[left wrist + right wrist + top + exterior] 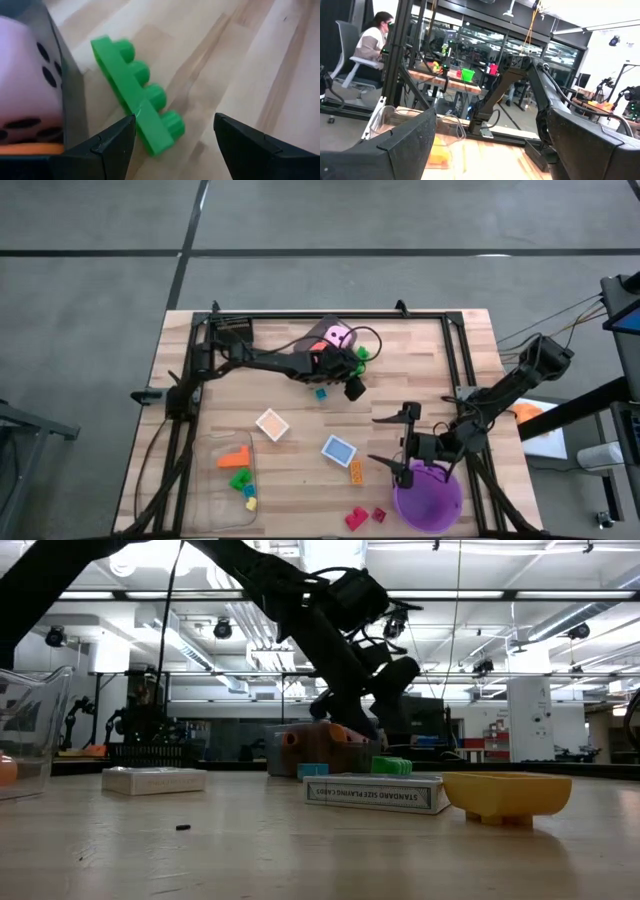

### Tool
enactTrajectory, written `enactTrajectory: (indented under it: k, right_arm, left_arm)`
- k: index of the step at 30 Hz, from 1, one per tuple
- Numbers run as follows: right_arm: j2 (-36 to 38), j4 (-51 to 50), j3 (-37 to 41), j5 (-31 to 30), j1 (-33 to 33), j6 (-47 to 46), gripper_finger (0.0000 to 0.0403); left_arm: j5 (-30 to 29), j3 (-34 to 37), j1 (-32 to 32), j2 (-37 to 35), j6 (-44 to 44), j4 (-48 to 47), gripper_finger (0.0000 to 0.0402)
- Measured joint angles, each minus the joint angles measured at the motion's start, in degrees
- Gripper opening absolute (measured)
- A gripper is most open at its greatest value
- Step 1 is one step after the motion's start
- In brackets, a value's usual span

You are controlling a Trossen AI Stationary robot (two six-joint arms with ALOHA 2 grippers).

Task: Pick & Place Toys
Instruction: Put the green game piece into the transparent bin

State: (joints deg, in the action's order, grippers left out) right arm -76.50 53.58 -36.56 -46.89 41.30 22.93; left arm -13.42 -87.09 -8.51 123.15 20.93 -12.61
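My left gripper (355,370) is open at the table's far middle, just above a green four-stud brick (137,95) that lies flat on the wood; its fingers stand on either side of the brick's near end. A pink dotted die (338,335) and an orange die (320,748) sit close beside the gripper. My right gripper (391,440) is open and empty, held level above the left rim of the purple bucket (428,498).
An orange card box, a blue card box, an orange brick (356,472), a small blue brick (321,393) and two red bricks (356,518) lie on the near middle. A clear tray (210,498) at the near left holds several bricks.
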Motion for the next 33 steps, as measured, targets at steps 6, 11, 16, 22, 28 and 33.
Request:
enactTrajectory:
  k: [6, 11, 16, 22, 28, 33]
  right_arm:
    - [-0.03, -0.02, -0.04, -0.27, 0.0, 0.01, 0.0368]
    - [-0.03, 0.0, -0.04, -0.44, 0.0, 0.01, 0.0368]
    - [-0.03, 0.13, -0.04, -0.44, 0.0, 0.01, 0.0368]
    - [-0.03, 0.28, -0.04, -0.44, -0.02, 0.07, 0.0368]
    - [-0.03, 0.37, -0.04, -0.45, -0.02, 0.38, 0.0368]
    - [-0.03, 0.37, -0.04, -0.44, -0.02, 0.45, 0.0368]
  left_arm:
    - [-0.55, 0.98, -0.17, 0.11, -0.07, -0.97, 0.0271]
    - [-1.1, 1.05, -0.82, 0.07, -0.04, -1.43, 0.0271]
    - [-1.12, 1.07, -1.22, 0.11, -0.02, -1.36, 0.0271]
    - [0.36, 1.07, -1.25, 0.14, -0.02, -1.36, 0.0271]
    - [1.07, 1.1, -0.85, 0.16, -0.05, -0.53, 0.0271]
    - [1.6, 0.35, -0.12, 0.29, -0.02, 0.56, 0.0271]
